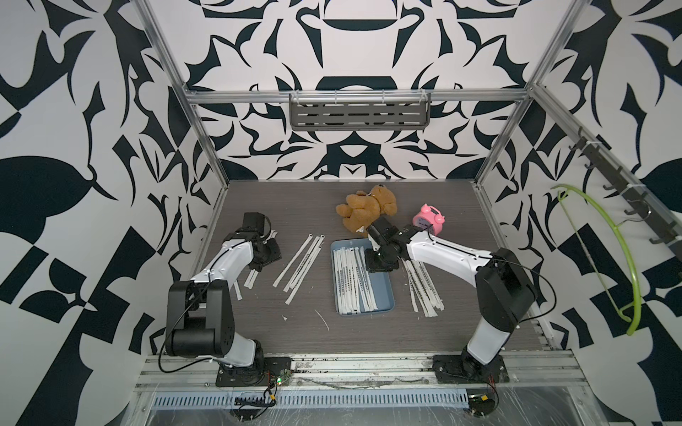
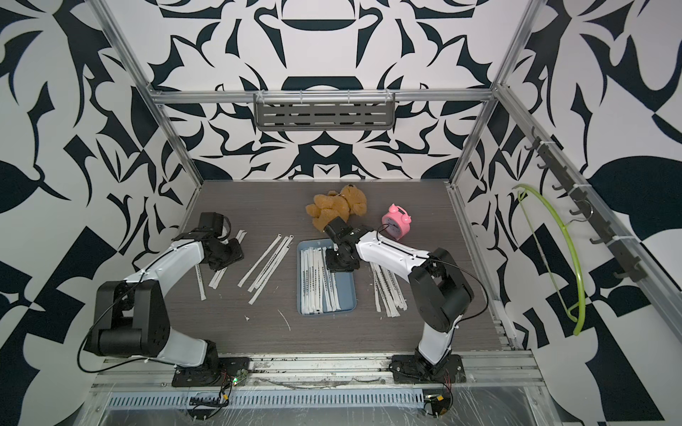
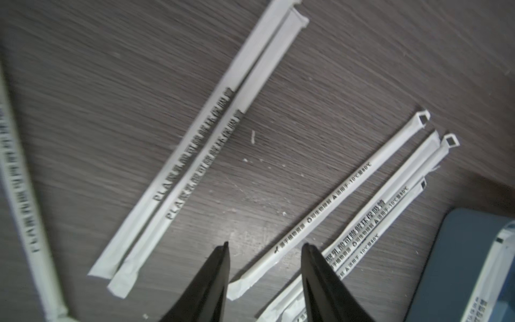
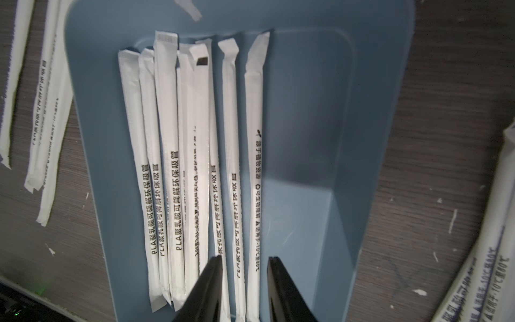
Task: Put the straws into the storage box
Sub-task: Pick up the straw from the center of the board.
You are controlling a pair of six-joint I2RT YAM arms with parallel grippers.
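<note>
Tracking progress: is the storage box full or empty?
Partly full: straws lie along one side of the storage box; the rest is bare.

A brown teddy bear (image 1: pixel 367 208) is laid toward the back of the dark wood-grain table (image 1: pixel 280 206), with a pink alarm clock (image 1: pixel 430 218) stood near it. A grey slotted shelf (image 1: pixel 360 112) is mounted on the rear rail, a green hanger (image 1: pixel 614 254) is hung from the side-wall hooks (image 1: pixel 623 188), and white scraps (image 1: pixel 322 319) are scattered nearer the front.

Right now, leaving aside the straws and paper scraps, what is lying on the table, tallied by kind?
Brown plush teddy bear: 1
Pink round alarm clock: 1
Blue-grey rectangular plastic tray: 1
Total: 3
</note>
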